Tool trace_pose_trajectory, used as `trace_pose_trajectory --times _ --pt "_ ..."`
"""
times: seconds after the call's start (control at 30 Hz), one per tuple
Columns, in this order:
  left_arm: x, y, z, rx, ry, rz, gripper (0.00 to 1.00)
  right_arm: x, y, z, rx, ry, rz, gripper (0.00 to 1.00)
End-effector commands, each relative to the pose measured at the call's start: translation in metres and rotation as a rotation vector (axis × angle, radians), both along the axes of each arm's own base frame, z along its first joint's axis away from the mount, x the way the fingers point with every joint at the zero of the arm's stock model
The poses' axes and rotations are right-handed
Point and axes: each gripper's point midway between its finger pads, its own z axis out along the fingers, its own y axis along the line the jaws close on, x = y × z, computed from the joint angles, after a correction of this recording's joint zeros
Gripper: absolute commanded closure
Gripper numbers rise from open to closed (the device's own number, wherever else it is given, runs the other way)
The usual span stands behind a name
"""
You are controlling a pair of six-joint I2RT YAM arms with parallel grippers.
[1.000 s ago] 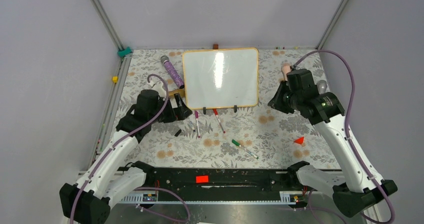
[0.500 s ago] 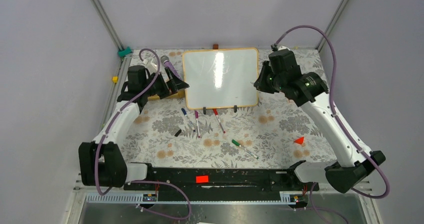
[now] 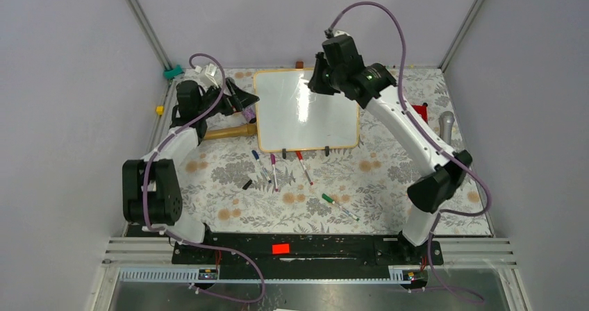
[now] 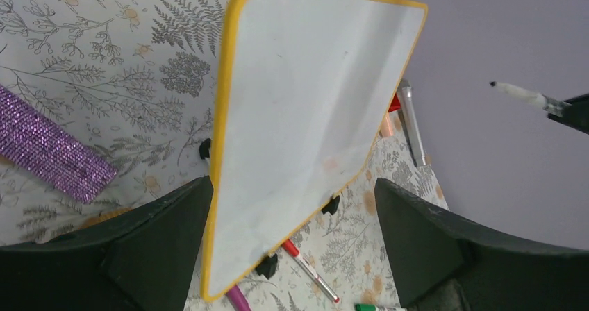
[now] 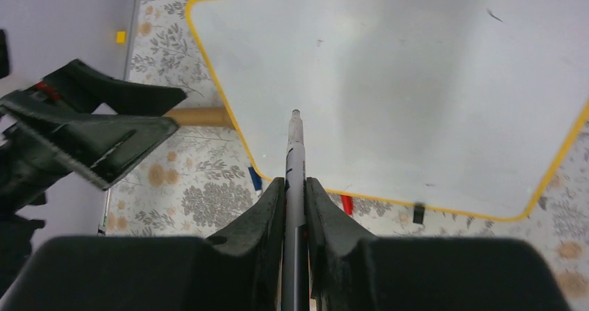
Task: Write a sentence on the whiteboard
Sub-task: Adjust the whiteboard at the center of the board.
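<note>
Nearest to us, loose markers [image 3: 303, 166] are lying on the flowered table [image 3: 389, 179] just in front of the whiteboard [image 3: 305, 113], which is sitting toward the table's far middle. We are holding our left gripper [image 3: 243, 101] beside the board's left edge, its jaws spread wide apart. Farther out, our right gripper [image 5: 295, 186] is clamping a grey marker [image 5: 294, 155] and pointing its tip over the board's far part.

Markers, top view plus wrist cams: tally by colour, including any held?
Blue marker: 1
Purple marker: 1
Red marker: 1
Green marker: 1
Grey marker, held in the right end effector: 1
Total: 5
</note>
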Motion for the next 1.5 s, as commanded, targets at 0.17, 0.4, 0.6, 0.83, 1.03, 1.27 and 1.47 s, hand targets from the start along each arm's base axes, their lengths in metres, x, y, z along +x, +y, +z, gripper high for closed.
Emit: trace_pose_trajectory --times 0.17,0.4,0.6,0.83,1.03,1.27,1.47 --pt "0.064 0.004 0.006 0.034 -0.133 -0.110 0.29 0.025 0.043 0.037 0.037 -0.091 0.076 1.00" --pt "0.081 0.009 -0.004 0.006 -0.146 -0.169 0.25 0.028 0.045 0.036 0.027 -0.097 0.085 1.00" --pt "0.088 -0.008 -0.007 -0.150 -0.159 -0.278 0.24 0.026 0.045 0.035 0.027 -0.092 0.085 1.00" --pt "0.084 -0.019 -0.007 -0.222 -0.152 -0.328 0.33 0.021 0.037 0.034 0.021 -0.085 0.069 1.00" --pt "0.066 -0.029 -0.012 -0.241 -0.154 -0.353 0.40 0.015 0.031 0.028 0.002 -0.073 0.067 1.00" --pt "0.044 -0.031 -0.019 -0.247 -0.163 -0.366 0.63 0.014 0.026 0.016 -0.022 -0.061 0.054 1.00" --pt "0.038 -0.031 -0.022 -0.240 -0.150 -0.382 0.70 0.015 0.035 0.014 -0.006 -0.067 0.073 1.00"
